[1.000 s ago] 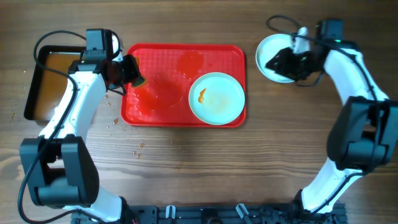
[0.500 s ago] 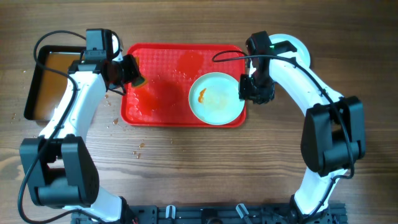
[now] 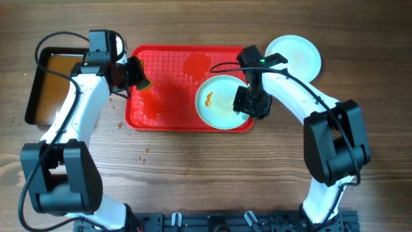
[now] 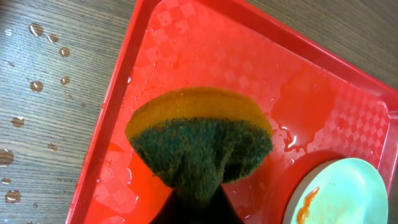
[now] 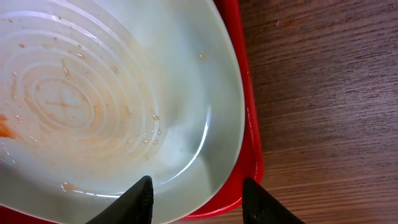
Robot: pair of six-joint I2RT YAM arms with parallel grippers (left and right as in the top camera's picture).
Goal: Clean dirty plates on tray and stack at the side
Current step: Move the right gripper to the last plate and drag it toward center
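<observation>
The red tray lies in the middle of the table. A dirty plate with an orange smear sits at its right end. It also shows in the right wrist view and the left wrist view. My right gripper is open over the plate's right rim, its fingers either side of the rim. A clean plate lies on the table at the upper right. My left gripper is shut on a yellow-green sponge above the tray's wet left end.
A black pan of brownish water stands at the far left. Water drops lie on the wood left of the tray. Orange smears and puddles mark the tray's left half.
My right arm has moved from the clean plate at the upper right down-left to the dirty plate's right rim. The left arm and sponge have not moved.
</observation>
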